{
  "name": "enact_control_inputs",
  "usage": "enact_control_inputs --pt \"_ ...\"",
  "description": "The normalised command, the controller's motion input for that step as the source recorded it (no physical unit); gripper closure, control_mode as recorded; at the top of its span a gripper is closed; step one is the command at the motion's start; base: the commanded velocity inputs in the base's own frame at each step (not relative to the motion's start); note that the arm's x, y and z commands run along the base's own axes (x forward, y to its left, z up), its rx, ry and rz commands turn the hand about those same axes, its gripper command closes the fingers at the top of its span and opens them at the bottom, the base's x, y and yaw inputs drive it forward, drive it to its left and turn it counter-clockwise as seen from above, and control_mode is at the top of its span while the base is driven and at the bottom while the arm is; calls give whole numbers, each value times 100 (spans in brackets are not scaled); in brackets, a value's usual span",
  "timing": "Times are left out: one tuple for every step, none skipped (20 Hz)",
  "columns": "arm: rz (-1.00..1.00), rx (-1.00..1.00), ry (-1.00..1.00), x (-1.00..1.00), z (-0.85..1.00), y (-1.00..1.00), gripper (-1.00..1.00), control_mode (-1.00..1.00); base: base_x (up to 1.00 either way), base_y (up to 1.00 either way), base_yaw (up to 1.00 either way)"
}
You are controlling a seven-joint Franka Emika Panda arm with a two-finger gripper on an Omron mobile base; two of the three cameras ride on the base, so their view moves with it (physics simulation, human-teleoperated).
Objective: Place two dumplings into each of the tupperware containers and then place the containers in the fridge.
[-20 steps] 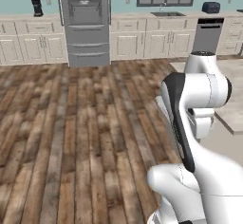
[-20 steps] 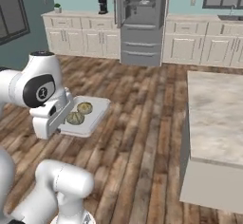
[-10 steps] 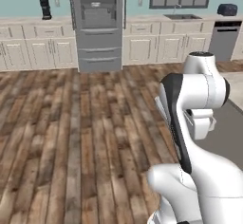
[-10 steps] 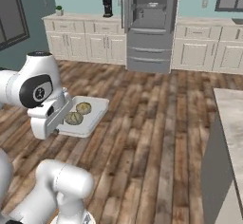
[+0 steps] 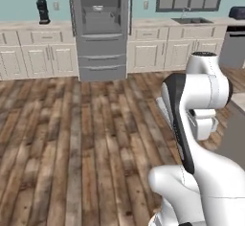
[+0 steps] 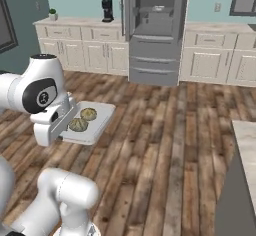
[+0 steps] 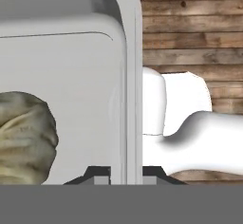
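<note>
— Tupperware: your shallow pale grey translucent tray [image 6: 94, 121] holds two tan crimped dumplings [image 6: 83, 119], carried above the wooden floor [image 6: 165, 145].
— And your gripper [image 7: 126, 173]?
— Clamped on the tray's rim, one dumpling beside it.

Two tan dumplings [image 6: 83, 119] lie in a pale grey container [image 6: 103, 116] above brown-streaked wood floor [image 6: 165, 145].

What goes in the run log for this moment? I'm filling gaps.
claw: shut on tupperware container rim | load: two dumplings | carried above wood floor | fridge: open, ahead
</note>
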Motion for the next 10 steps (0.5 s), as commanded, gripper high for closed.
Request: enact_control_inputs --pt "0 0 0 0 0 0 100 100 100 6 0" --pt "0 0 0 0 0 0 100 100 100 14 0" --pt "0 0 0 0 0 0 100 100 100 1 0" --pt "0 0 0 0 0 0 100 100 100 0 0" --pt "0 0 0 0 0 0 100 100 100 14 0" --pt "0 0 0 0 0 0 100 100 100 24 0" --pt "0 0 0 0 0 0 100 100 100 32 0" --pt "0 0 0 0 0 0 100 100 100 31 0" --pt "0 0 0 0 0 0 100 100 100 26 0" --pt "0 0 0 0 0 0 100 100 100 16 0"
